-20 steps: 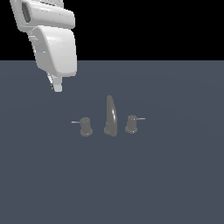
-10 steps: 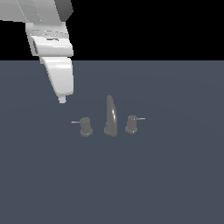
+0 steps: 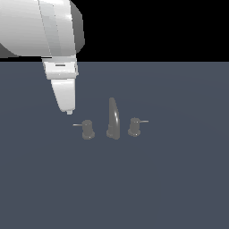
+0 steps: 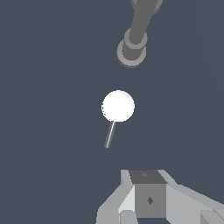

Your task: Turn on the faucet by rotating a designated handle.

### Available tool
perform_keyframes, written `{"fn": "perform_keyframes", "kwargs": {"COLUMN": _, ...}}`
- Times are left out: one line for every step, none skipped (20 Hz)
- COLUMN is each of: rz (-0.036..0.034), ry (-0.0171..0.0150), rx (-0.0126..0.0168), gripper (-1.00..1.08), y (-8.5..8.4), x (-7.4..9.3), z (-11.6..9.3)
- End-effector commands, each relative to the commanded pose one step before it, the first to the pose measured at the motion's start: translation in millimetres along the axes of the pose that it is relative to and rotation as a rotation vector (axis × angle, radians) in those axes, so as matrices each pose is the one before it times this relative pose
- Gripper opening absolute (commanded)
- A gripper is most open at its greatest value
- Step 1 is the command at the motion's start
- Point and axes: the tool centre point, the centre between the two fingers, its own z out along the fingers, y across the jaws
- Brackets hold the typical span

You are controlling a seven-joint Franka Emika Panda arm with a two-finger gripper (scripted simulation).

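Observation:
The dark-grey faucet stands mid-surface in the exterior view, with a tall curved spout [image 3: 113, 119] between two squat knobs. The handle [image 3: 87, 129] is the knob on the exterior view's left, and its thin lever [image 3: 78, 125] points left. My gripper [image 3: 68, 111] hangs above and just left of that lever's tip. Its fingers taper to one point and are shut on nothing. The wrist view looks down on the handle's top, a bright round cap [image 4: 118, 106] with its lever rod [image 4: 110, 134]. The spout's base [image 4: 132, 47] lies beyond it. My gripper's fingers [image 4: 131, 205] sit close together at the frame's edge.
The matching knob [image 3: 134, 127] on the exterior view's right has its lever [image 3: 143, 121] pointing right. The faucet stands on a flat dark blue-grey surface [image 3: 156, 188]. My white arm [image 3: 40, 31] fills the exterior view's upper left.
My gripper has come down and toward the exterior view's right, closing in on the handle's lever tip. The arm now looms larger. The faucet has not moved.

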Motion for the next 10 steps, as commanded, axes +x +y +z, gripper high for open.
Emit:
{"fn": "perform_keyframes", "kwargs": {"rz": 0.0457, "ry": 0.00277, "rx": -0.00119, "gripper": -1.0, "y": -10.11, "x": 4.53, "z": 13.67}}
{"fn": "perform_keyframes", "kwargs": {"rz": 0.01795, "ry": 0.00082, "rx": -0.00055, "gripper": -1.0, "y": -4.04, "x": 1.75, "z": 5.28}}
{"fn": "perform_keyframes", "kwargs": {"rz": 0.01766, "ry": 0.00079, "rx": -0.00053, "gripper": -1.0, "y": -3.98, "x": 1.72, "z": 5.17}}
{"fn": "perform_keyframes", "kwargs": {"rz": 0.01732, "ry": 0.00073, "rx": -0.0005, "gripper": -1.0, "y": -3.92, "x": 1.69, "z": 5.04}}
{"fn": "perform_keyframes", "kwargs": {"rz": 0.01694, "ry": 0.00066, "rx": -0.00046, "gripper": -1.0, "y": -3.85, "x": 1.66, "z": 4.9}}
{"fn": "perform_keyframes", "kwargs": {"rz": 0.0164, "ry": 0.00061, "rx": -0.00043, "gripper": -1.0, "y": -3.74, "x": 1.6, "z": 4.72}}
{"fn": "perform_keyframes", "kwargs": {"rz": 0.01575, "ry": 0.00058, "rx": -0.0004, "gripper": -1.0, "y": -3.59, "x": 1.54, "z": 4.52}}
{"fn": "perform_keyframes", "kwargs": {"rz": 0.015, "ry": 0.00054, "rx": -0.00037, "gripper": -1.0, "y": -3.43, "x": 1.46, "z": 4.3}}
{"fn": "perform_keyframes", "kwargs": {"rz": 0.01443, "ry": 0.00042, "rx": -0.00033, "gripper": -1.0, "y": -3.31, "x": 1.41, "z": 4.09}}
{"fn": "perform_keyframes", "kwargs": {"rz": 0.01375, "ry": 0.00027, "rx": -0.00029, "gripper": -1.0, "y": -3.18, "x": 1.33, "z": 3.84}}
